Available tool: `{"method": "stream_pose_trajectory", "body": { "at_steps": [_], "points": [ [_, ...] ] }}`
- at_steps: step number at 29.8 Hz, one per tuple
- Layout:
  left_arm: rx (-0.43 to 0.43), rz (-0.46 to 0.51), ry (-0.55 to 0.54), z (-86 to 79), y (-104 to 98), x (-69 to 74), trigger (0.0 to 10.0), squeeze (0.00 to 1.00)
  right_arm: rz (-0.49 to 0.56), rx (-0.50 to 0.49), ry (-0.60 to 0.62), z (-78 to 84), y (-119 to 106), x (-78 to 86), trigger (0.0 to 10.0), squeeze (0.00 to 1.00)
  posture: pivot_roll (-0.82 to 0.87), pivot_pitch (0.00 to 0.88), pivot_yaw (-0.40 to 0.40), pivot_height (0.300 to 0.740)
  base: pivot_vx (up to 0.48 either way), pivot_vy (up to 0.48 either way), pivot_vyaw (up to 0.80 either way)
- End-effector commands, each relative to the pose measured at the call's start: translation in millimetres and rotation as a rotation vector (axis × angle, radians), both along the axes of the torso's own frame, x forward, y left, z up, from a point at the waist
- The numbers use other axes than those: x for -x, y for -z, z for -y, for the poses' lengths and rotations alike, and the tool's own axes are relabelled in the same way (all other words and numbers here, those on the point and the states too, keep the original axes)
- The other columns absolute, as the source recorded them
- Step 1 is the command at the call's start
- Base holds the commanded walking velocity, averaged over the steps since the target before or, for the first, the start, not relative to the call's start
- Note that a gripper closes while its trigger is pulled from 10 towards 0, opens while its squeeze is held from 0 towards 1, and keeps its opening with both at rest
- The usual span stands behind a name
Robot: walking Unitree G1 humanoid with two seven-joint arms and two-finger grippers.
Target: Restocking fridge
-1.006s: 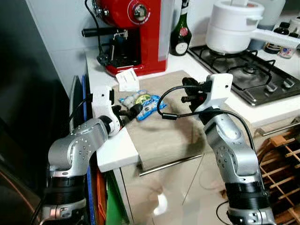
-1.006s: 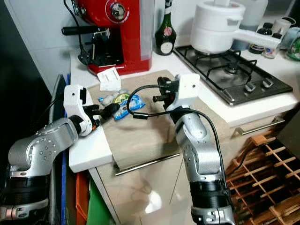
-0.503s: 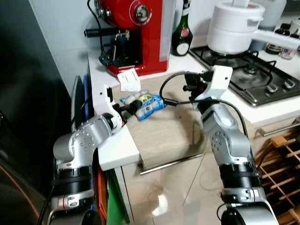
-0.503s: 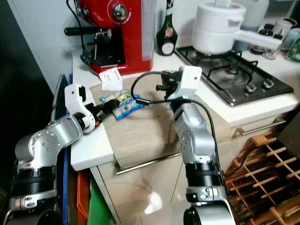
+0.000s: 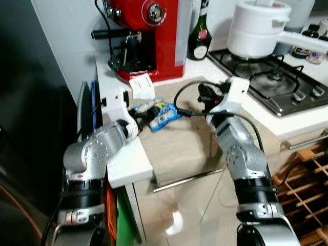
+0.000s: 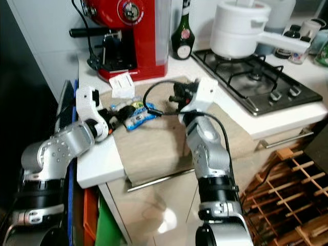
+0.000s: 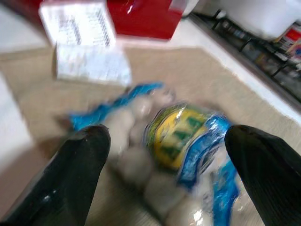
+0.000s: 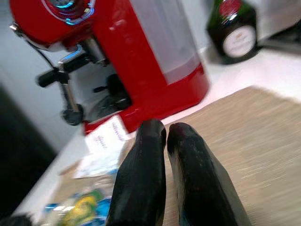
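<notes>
Left eye view: a blue-and-yellow packet of white balls (image 5: 156,114) lies on the beige counter mat (image 5: 189,148), at about 6 o'clock from the red espresso machine (image 5: 148,36). Its long axis runs from 10 to 4 o'clock. The left gripper (image 5: 145,114) has its fingertips at the packet's 8 o'clock side; the right gripper (image 5: 204,97) hangs at the packet's 3 o'clock, apart from it.

Right eye view: the same layout, with a white paper slip (image 6: 121,84) at the packet's 11 o'clock and the hob (image 6: 256,82) well off toward 3 o'clock.

Left wrist view: both fingers (image 7: 75,174) stand wide apart, and the packet lies between and just beyond them, somewhat blurred. The left arm is judged the nearer for the pick.

Right wrist view: the fingers (image 8: 141,183) are pressed together on nothing, pointing at the espresso machine, the packet at 7 o'clock of them.
</notes>
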State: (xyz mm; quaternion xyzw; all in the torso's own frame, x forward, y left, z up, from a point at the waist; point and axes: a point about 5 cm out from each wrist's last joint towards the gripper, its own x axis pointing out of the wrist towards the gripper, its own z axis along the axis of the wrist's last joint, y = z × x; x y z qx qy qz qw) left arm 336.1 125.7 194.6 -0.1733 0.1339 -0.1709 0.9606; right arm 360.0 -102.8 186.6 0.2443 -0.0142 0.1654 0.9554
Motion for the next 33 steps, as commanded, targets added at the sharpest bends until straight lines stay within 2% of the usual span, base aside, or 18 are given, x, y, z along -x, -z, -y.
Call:
{"method": "stream_pose_trajectory", "body": {
  "at_steps": [1,5,8,13,15,22,26,28,33],
  "points": [
    [-0.022,0.048,0.009,1.8,-10.2,0.1,10.0,0.00,0.014,-0.041,-0.047,-6.0,-9.8,-2.0,10.0,0.00,-0.06,0.000,0.049,0.740,0.000,0.000,0.00],
    [-0.007,0.044,0.012,2.8,-11.9,2.0,10.0,0.00,-0.007,-0.100,-0.090,-10.8,-10.4,-3.3,10.0,0.00,-0.06,0.000,0.045,0.740,0.000,0.000,0.00],
    [0.020,-0.025,-0.004,1.4,-1.6,4.5,10.0,0.00,-0.039,-0.133,-0.121,-17.7,-8.1,-6.6,10.0,0.00,-0.06,0.000,0.039,0.740,0.000,0.000,0.00],
    [0.034,-0.035,-0.007,0.8,1.2,7.0,10.0,0.00,-0.069,-0.174,-0.140,-19.3,-5.3,-8.9,10.0,0.00,-0.05,0.000,0.036,0.740,0.000,0.000,0.00],
    [0.048,-0.048,-0.009,1.4,2.8,9.2,10.0,0.00,-0.117,-0.232,-0.150,-19.9,0.0,-12.5,10.0,0.00,-0.05,0.000,0.032,0.740,0.000,0.000,0.00],
    [0.046,-0.062,0.021,6.3,5.1,16.8,10.0,0.00,-0.143,-0.228,-0.201,-31.1,1.3,-16.0,10.0,0.00,-0.04,0.000,0.022,0.740,0.000,0.000,0.00],
    [0.042,-0.063,0.023,5.7,5.1,18.3,10.0,0.00,-0.198,-0.239,-0.233,-37.2,6.8,-16.7,10.0,0.00,-0.03,0.000,0.016,0.740,0.000,0.000,0.00],
    [0.043,-0.073,0.018,5.1,6.0,18.9,10.0,0.00,-0.261,-0.243,-0.259,-41.9,16.4,-16.3,10.0,0.00,-0.03,0.000,0.012,0.740,0.000,0.000,0.00],
    [0.051,-0.097,0.011,4.2,9.1,19.8,10.0,0.00,-0.313,-0.241,-0.284,-46.9,25.6,-14.6,10.0,0.00,-0.03,0.000,0.009,0.740,0.000,0.000,0.00]
  ]
}}
